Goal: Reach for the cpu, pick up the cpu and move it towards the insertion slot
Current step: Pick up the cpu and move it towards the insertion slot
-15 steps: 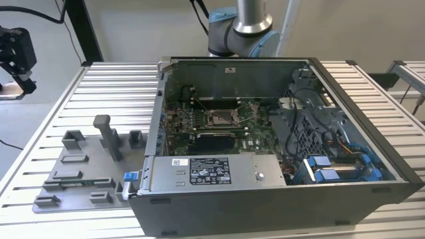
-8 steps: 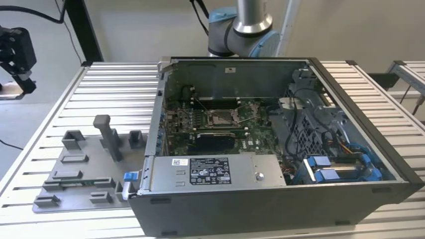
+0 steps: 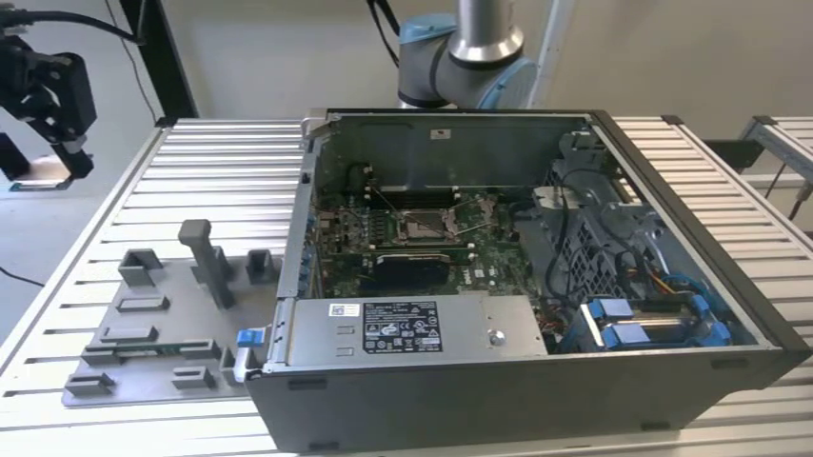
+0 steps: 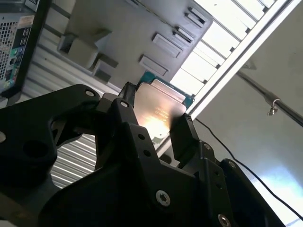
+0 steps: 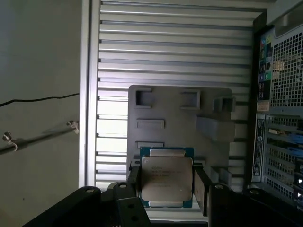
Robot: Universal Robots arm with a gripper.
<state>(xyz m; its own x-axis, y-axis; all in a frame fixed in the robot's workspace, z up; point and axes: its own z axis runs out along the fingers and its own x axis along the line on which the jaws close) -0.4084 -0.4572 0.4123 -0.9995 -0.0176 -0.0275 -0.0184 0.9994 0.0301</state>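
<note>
The gripper (image 3: 49, 162) hangs at the upper left of the exterior view, high over the outer edge of the slatted table (image 3: 216, 181). Its black fingers (image 5: 134, 182) are clamped on the cpu (image 5: 166, 177), one on each of two opposite sides. In both wrist views the chip sits flat between them, its pale metal top facing the camera and a thin blue-green rim showing round it. In the exterior view it is only a small pale patch at the fingertips, clear of the table surface.

Past the chip, in the first wrist view, lies the grey fixture plate (image 5: 180, 123) with its raised blocks and shallow pockets. In the exterior view that plate sits on the table at the lower left, just beside the open computer case (image 3: 711, 286).

The insertion slot (image 3: 420, 225) is on the board inside the case, near the middle of the exterior view. It is a silver-framed square with a dark centre, well apart from the gripper and off to its right in that view. The arm's base (image 3: 464, 57) stands behind the case at the top centre.
</note>
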